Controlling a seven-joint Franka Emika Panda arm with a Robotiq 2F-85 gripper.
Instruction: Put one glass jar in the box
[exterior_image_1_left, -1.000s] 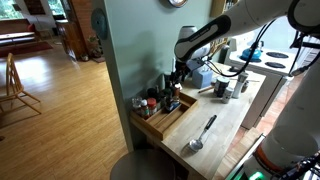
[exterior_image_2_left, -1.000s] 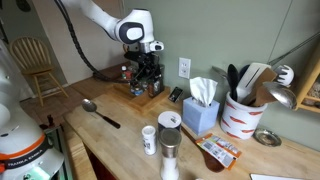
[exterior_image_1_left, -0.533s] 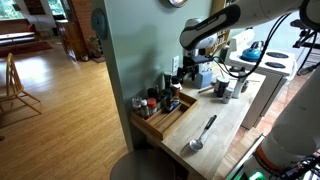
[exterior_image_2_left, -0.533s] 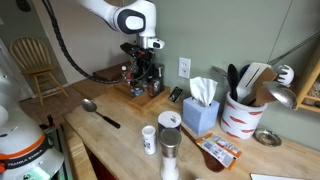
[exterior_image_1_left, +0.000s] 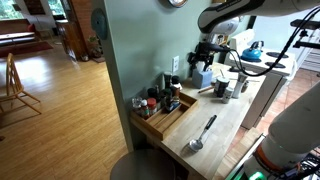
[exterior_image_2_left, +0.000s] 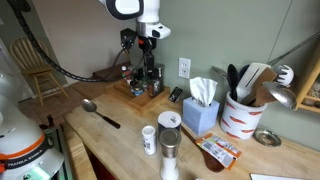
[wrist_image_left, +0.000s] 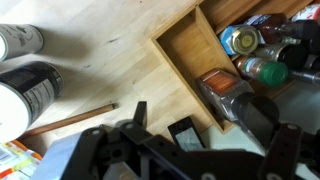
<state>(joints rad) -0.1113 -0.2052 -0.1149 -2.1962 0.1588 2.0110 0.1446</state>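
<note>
Presently on record, by item:

- Gripper (exterior_image_2_left: 150, 60): hangs from the arm above the box, pointing down and clear of the jars beneath it. In an exterior view (exterior_image_1_left: 203, 52) it stands at 1 o'clock of the box. In the wrist view its two dark fingers (wrist_image_left: 140, 112) come in along the lower edge, spread apart with nothing held between them.
- Box (wrist_image_left: 190, 50): light wood, shallow, open on top, low sides. It rests on the counter (wrist_image_left: 100, 60) next to the wall. In the wrist view it runs from 12 o'clock down toward 4 o'clock, and the end toward 12 o'clock shows bare floor. It shows in both exterior views (exterior_image_1_left: 172, 118) (exterior_image_2_left: 150, 97).
- Glass jars (wrist_image_left: 262, 70): a close cluster in the box's 3 o'clock end in the wrist view, upright, with lids of mixed colours: one green, one gold, one dark. The jars at the far 2 o'clock corner are cut by the frame, so I cannot tell whether they stand inside or beside the box. In an exterior view (exterior_image_1_left: 150, 102) the cluster fills the end of the box nearest the wall.
- Spoon (exterior_image_2_left: 100, 112): large, metal, lying flat on the counter at 7 o'clock of the box, well apart from it.
- Tissue box (exterior_image_2_left: 200, 108): blue, at 4 o'clock of the box, a tissue standing out of the top.
- Crock (exterior_image_2_left: 240, 118): white with separate red marks, full of utensils, at 3 o'clock of the tissue box.
- Shakers (exterior_image_2_left: 168, 142): two upright cylinders side by side near the counter's front edge, at 5 o'clock of the box
</note>
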